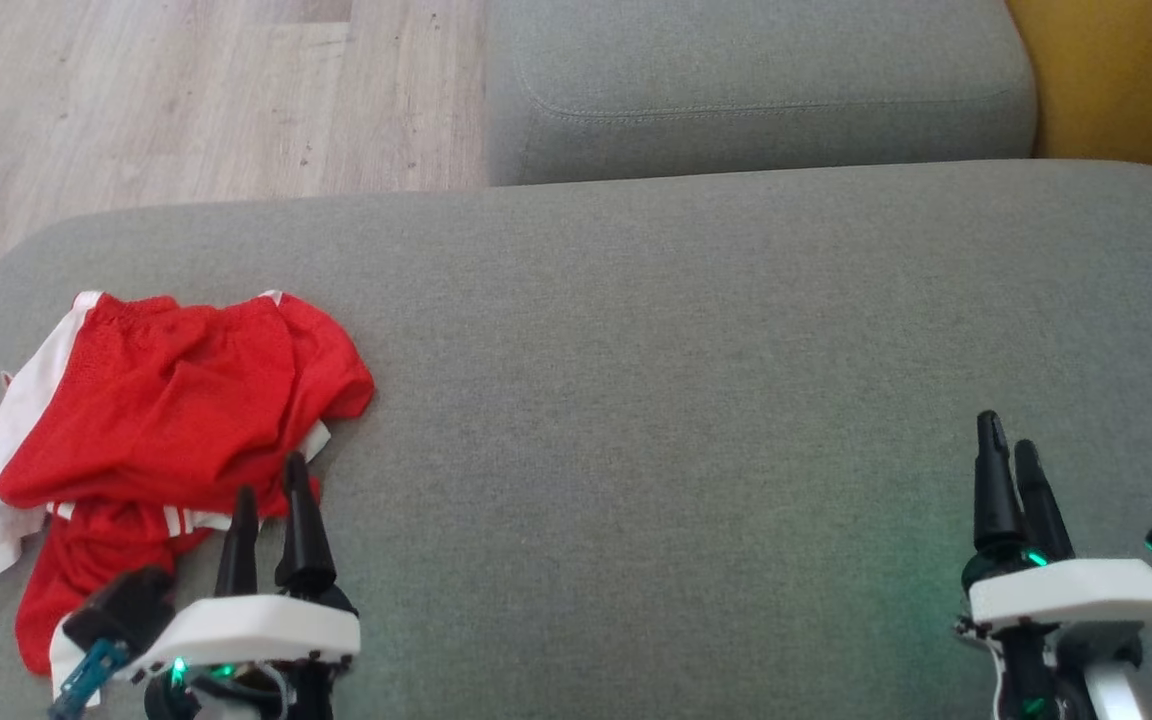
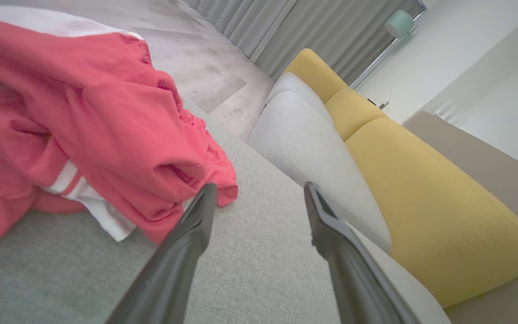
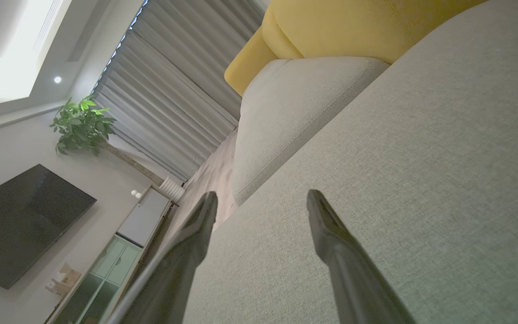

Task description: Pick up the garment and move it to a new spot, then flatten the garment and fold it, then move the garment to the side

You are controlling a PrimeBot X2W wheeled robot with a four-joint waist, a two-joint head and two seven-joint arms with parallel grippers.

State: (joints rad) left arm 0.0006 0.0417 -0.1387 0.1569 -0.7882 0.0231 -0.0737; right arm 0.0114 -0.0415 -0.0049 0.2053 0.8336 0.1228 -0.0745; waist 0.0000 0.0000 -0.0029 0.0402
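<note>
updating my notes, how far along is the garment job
Done: nothing; the red and white mesh garment lies bunched on the grey fabric cushion. In hand: open left gripper poised at its near edge; right gripper open, apart. Left: pick up, move, flatten, fold, set aside.

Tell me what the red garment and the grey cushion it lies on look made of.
Red garment: likely thin synthetic mesh knit, matte; tiny perforations and soft crumpling show. Grey cushion: woven upholstery fabric, matte, with a fine visible weave; its filling cannot be seen.
</note>
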